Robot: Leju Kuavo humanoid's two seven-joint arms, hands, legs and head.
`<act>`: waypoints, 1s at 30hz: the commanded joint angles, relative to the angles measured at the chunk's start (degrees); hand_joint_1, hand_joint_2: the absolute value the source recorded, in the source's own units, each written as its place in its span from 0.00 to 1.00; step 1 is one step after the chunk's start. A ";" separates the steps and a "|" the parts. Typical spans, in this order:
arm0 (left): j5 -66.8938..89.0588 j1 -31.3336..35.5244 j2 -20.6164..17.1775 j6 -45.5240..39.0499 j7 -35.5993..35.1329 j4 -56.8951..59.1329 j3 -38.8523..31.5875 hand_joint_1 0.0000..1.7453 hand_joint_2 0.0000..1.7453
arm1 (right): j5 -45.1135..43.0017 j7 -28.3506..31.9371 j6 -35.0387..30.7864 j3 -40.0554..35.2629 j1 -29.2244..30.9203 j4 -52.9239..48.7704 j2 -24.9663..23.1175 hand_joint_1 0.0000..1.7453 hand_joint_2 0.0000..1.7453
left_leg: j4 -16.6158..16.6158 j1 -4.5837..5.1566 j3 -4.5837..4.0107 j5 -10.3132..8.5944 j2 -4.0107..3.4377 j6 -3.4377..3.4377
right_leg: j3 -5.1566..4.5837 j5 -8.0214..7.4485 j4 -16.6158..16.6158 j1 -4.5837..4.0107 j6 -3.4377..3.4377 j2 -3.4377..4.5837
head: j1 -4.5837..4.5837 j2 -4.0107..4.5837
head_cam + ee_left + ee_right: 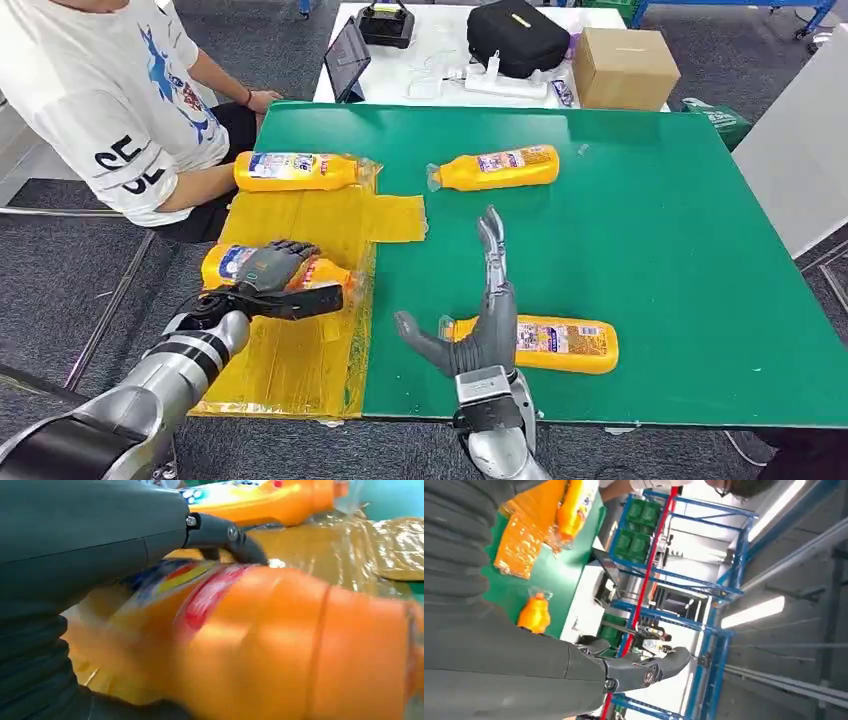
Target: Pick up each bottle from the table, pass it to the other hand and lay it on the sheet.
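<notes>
Bottle (285, 272) is gripped by left hand (275, 283), low over yellow sheet (300, 360) at table's (650, 250) left edge. Right hand (487, 325) is splayed, holding nothing, above a second bottle (560, 343); two more are seen: one (296, 171) on sheet, one (495, 168) on green. Risk: rolling after release, esp. on crinkled film. Label text too small to be read; "SE" is legible on person's shirt (90, 90).

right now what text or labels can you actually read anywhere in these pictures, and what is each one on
"SE": black letters on the person's white shirt, partly folded, so maybe incomplete.
Labels on the four orange bottles, too small or blurred to read: the one on the sheet, the one in the left robot hand, the far one on the green table, the near one by the right robot hand.
Cardboard box: no readable print.
</notes>
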State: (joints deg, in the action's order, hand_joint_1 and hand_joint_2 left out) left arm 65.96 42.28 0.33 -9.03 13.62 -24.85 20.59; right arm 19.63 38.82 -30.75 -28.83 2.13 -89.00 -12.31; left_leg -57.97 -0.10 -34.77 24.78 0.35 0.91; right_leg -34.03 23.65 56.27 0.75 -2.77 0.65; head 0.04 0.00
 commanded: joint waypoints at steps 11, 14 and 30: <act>-9.93 -1.95 -0.34 10.74 8.03 2.90 -5.86 0.00 0.00 | -0.81 -0.28 2.26 2.46 3.24 8.43 -0.27 0.00 1.00 | 0.10 -0.07 0.43 0.01 -0.02 -0.05 | 0.44 -0.05 -0.16 -0.08 0.12 -0.03 | 0.00 0.00; -9.93 -1.95 -0.34 10.74 8.03 2.90 -5.86 0.00 0.00 | -0.81 -0.28 2.26 2.46 3.24 8.43 -0.27 0.00 1.00 | 0.11 -0.05 0.45 -0.03 0.04 -0.02 | 0.50 -0.06 -0.16 -0.07 0.11 -0.13 | 0.00 0.00; -59.72 -18.77 11.61 -3.53 25.48 -39.13 -32.69 0.00 1.00 | 17.23 -12.48 3.47 3.20 3.83 13.70 5.03 0.00 1.00 | -0.05 -0.12 0.30 0.03 0.22 0.04 | 0.41 0.08 -0.12 -0.15 0.09 -0.41 | 0.02 0.00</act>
State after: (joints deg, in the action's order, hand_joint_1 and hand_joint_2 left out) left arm 10.64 30.80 5.42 5.58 34.04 -39.31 -2.80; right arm 27.68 33.72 -27.96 -27.17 4.11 -80.39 -12.46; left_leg -57.96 -0.09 -34.61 24.71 0.49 0.96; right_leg -33.88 23.67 56.25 0.76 -2.76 0.43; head 0.07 0.00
